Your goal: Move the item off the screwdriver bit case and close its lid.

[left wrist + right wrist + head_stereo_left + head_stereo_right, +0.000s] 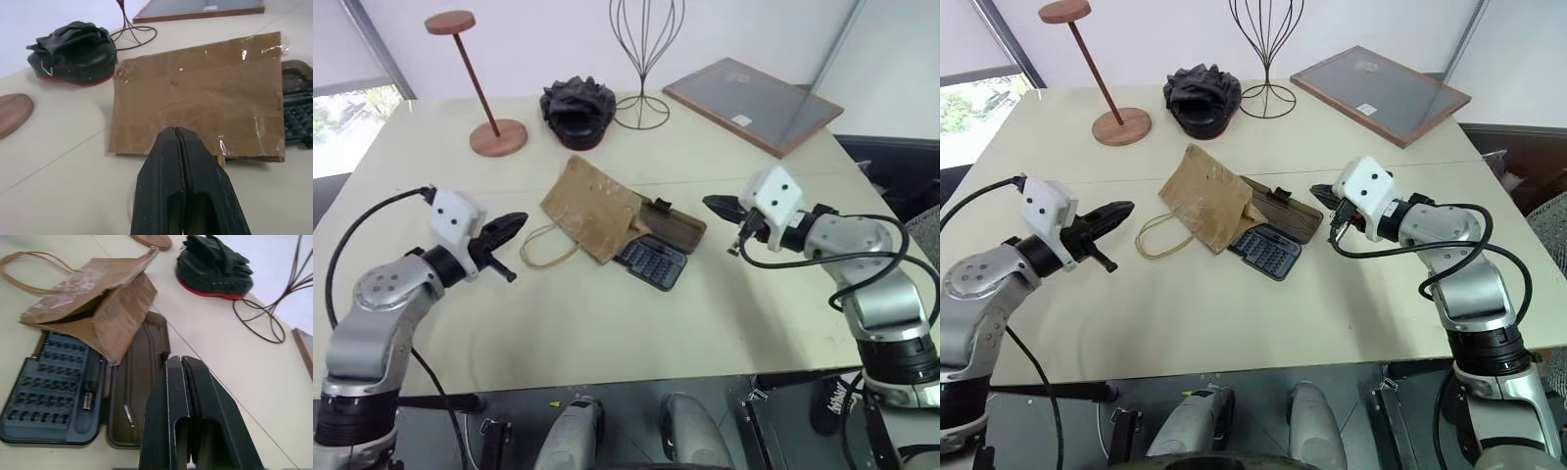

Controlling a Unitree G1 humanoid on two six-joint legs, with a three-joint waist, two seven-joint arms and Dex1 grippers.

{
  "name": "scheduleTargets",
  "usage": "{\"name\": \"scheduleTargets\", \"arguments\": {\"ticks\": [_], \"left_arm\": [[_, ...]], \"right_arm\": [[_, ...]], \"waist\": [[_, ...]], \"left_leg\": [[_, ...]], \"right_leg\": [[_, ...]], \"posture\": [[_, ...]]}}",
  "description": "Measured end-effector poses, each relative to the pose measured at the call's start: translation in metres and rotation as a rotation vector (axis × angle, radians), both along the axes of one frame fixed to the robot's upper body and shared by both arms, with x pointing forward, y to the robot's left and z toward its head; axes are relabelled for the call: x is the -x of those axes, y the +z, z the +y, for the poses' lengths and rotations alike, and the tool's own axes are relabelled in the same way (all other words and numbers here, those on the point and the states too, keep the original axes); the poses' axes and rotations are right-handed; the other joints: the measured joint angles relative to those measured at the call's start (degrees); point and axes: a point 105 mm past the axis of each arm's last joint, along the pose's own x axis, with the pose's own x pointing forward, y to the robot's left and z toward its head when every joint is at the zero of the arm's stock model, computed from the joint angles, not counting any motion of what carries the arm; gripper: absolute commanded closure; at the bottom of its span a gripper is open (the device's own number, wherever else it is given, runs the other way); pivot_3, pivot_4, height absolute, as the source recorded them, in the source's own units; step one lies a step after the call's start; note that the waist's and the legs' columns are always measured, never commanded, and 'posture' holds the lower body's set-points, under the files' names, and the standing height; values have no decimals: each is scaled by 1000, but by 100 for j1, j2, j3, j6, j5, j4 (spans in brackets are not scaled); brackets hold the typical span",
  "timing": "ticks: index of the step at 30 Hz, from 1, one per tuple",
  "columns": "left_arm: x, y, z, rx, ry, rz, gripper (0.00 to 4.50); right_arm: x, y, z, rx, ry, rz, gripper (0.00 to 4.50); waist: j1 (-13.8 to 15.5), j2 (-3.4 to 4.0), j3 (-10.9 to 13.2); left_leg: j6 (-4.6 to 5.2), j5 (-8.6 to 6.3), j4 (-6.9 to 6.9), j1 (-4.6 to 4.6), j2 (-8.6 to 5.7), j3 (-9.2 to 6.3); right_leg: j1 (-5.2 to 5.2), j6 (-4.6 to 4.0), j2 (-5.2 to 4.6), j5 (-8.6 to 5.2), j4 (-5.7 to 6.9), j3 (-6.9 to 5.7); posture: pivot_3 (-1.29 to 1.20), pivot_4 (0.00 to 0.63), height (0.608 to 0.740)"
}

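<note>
The left gripper [516, 224] has its two black fingers pressed fully together and holds nothing; it hangs above the table [607, 323], pointing roughly level toward the bag [592, 208], close to the bag's string handles [546, 247] but apart from them. Its arm reaches in from the left with the elbow bent. The right gripper [1320, 193] is likewise shut tight and empty, tipped slightly downward and aimed at the lid [1283, 211] from the right, near it without touching. Its arm bends in from the right side. Between the two grippers, the case [1268, 251] lies open on the table, its dark grey tray of bits beside the brown lid, which lies flat. The tan bag rests across the far end of both tray and lid, its handles trailing onto the table toward the left gripper.
</note>
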Motion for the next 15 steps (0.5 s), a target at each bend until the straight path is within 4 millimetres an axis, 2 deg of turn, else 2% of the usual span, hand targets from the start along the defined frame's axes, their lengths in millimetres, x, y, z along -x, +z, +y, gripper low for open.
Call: {"name": "scheduleTargets", "arguments": {"ticks": [4,15], "left_arm": [[5,-8,1,10,-1,33,4500],[6,-8,-1,32,4,34,4500]], "right_arm": [[1,-2,3,-8,12,22,4479],[2,-6,7,-11,18,52,4479]], "waist": [[-3,0,0],[6,0,0]], "left_leg": [[0,0,-1,-1,0,1],[0,0,0,-2,-2,2]], "right_leg": [[-3,0,-1,0,1,0],[-3,0,-4,0,0,0]], "posture": [[0,150,740],[0,150,740]]}}
